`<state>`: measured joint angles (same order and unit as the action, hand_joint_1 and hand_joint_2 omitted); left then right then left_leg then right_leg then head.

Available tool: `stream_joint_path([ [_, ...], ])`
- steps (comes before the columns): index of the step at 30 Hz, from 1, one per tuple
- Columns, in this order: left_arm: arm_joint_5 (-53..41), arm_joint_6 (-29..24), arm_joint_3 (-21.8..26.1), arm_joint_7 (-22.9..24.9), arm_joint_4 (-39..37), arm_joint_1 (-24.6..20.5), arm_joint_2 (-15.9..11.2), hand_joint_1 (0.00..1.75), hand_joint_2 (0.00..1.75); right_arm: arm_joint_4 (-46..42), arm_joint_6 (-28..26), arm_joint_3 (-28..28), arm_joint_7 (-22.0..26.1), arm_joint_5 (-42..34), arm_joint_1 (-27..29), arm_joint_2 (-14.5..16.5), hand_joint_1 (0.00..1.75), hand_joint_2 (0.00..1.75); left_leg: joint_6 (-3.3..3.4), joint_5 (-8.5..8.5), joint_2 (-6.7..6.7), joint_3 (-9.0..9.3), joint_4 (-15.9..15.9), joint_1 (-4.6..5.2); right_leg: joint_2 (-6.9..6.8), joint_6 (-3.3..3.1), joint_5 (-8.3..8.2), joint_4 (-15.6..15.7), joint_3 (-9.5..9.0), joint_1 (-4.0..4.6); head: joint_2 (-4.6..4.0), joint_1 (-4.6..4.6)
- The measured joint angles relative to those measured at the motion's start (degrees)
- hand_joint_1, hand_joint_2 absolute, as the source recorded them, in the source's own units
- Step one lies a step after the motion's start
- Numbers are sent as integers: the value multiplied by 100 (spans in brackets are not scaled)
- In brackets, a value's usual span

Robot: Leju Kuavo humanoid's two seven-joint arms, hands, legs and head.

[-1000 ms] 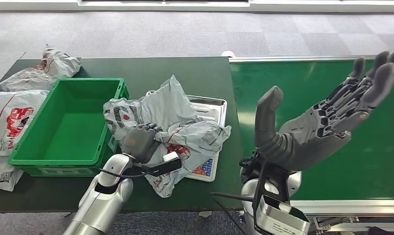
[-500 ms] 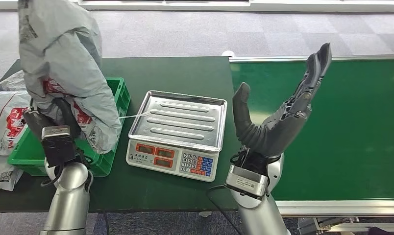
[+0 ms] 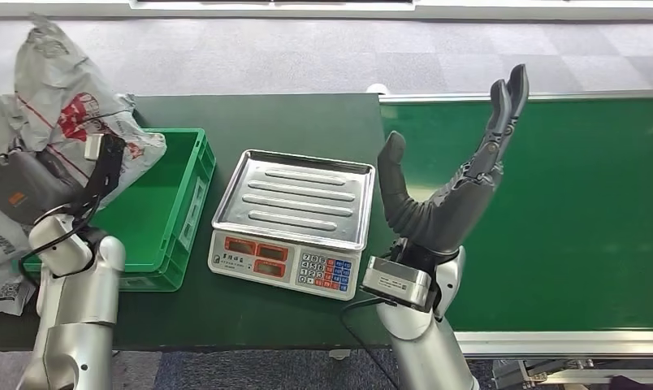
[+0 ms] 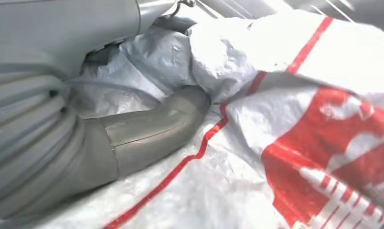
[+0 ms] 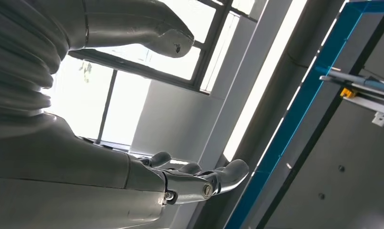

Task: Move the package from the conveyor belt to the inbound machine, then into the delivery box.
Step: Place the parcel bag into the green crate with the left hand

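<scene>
Bright, even light; window glare, close-up blur.

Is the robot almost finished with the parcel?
Nearly. The scale's tray is bare, so weighing looks done. The left robot hand holds the grey package in the air at the far left corner of the green box. Still to do: drop it inside. The right robot hand waits open by the conveyor belt.

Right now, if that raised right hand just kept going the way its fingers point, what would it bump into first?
Probably nothing: the right hand is open, fingers pointing up, above the green conveyor belt. Its wrist view shows distant windows.
</scene>
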<state>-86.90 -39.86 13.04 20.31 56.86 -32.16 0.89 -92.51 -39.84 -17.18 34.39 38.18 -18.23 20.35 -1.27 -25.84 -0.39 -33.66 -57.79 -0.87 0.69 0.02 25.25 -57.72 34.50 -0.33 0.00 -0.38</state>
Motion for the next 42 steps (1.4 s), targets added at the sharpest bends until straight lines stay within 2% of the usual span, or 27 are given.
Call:
stream_joint_path([
  [3,0,-8,-499,-88,-954,-251,-270,175,175,-1,2,0,-25,32,-6,2,0,175,-2,2,13,-2,0,1,11,-4,-10,-1,5,4,0,0],
  [5,0,-4,-680,36,-1578,-436,-394,124,175,-1,2,0,-44,37,-6,4,0,175,-3,1,30,-2,0,2,28,-5,-17,-1,12,2,0,-1],
  [6,2,3,-735,92,-1854,-513,-446,80,175,-1,1,0,-48,37,-6,4,0,175,-3,1,34,-3,0,3,31,-5,-18,-1,14,2,0,-1],
  [7,6,22,-770,131,-2110,-580,-494,37,131,-1,1,0,-50,37,-6,4,0,175,-3,1,35,-3,0,3,31,-5,-18,-1,16,2,0,-1],
  [9,20,79,-793,155,-2532,-677,-571,0,44,-1,0,0,-52,36,-6,4,0,175,-3,1,32,-4,0,2,29,-6,-18,-1,16,2,0,-1],
  [10,28,110,-793,150,-2696,-714,-601,0,0,-1,0,0,-55,35,-6,4,0,175,-3,1,31,-4,0,1,29,-6,-18,-1,17,2,0,-1],
  [15,165,75,-744,-19,-3075,-771,-671,0,0,-1,1,0,-76,49,-6,4,0,175,-3,1,29,-7,1,-1,27,-6,-18,-1,18,3,0,-1],
  [18,334,25,-553,-319,-2770,-653,-659,0,0,-1,1,0,-100,56,-6,4,0,175,-3,2,29,-8,1,-1,27,-6,-18,-2,18,3,0,-1],
  [20,476,3,-259,-832,-2303,-511,-581,0,0,1,1,0,-87,47,-6,4,0,175,-3,2,31,-9,0,-1,29,-6,-18,-1,21,3,0,-1],
  [22,710,-15,331,-1914,-1640,-386,-372,0,0,8,2,0,-51,23,-6,4,0,175,-3,2,28,-15,0,-1,29,-6,-18,-1,24,5,0,0],
  [24,1154,-24,1119,-3380,-954,-350,-86,0,0,27,2,0,-25,-20,-9,5,0,175,-3,3,28,-22,0,0,28,-7,-20,-2,26,5,0,1],
  [27,3030,-31,2146,-5579,593,-171,423,0,0,106,2,1,9,-145,-23,8,0,175,-5,-4,71,-22,0,0,64,-11,-27,-3,41,2,0,0],
  [28,3841,-37,2317,-5976,1188,-78,575,0,0,138,1,3,21,-178,-30,9,0,175,-4,-6,82,-21,0,3,75,-10,-27,-2,46,1,0,-2],
  [30,5014,-45,2426,-6184,2117,55,780,0,0,187,1,8,38,-208,-48,10,0,175,-2,-9,66,-23,-1,5,62,-7,-21,-2,45,-1,0,-3],
  [31,5219,-48,2427,-6142,2441,104,849,0,0,208,1,9,43,-214,-61,11,0,175,-2,-8,46,-25,-1,2,44,-6,-14,-2,39,0,0,-1],
  [35,4990,-44,2424,-6079,3241,250,1030,0,0,274,2,15,51,-222,-91,14,0,175,-6,-4,4,-26,0,-5,-1,-9,-3,-2,24,2,0,-1],
  [37,5397,-43,2307,-6064,3626,377,1127,0,87,300,2,52,85,-262,-89,15,0,175,-9,-1,10,-20,1,-5,5,-12,-6,-2,28,2,0,-2],
  [39,6210,-34,1870,-6061,4008,612,1214,0,175,311,1,152,146,-355,-64,15,0,175,-9,-1,10,-17,0,-2,7,-12,-7,-2,28,2,0,-2],
  [42,7193,49,857,-6049,4321,994,1249,0,175,308,9,294,192,-647,7,3,0,175,-7,-1,-2,-19,0,2,-11,-10,-5,0,21,2,0,0],
])
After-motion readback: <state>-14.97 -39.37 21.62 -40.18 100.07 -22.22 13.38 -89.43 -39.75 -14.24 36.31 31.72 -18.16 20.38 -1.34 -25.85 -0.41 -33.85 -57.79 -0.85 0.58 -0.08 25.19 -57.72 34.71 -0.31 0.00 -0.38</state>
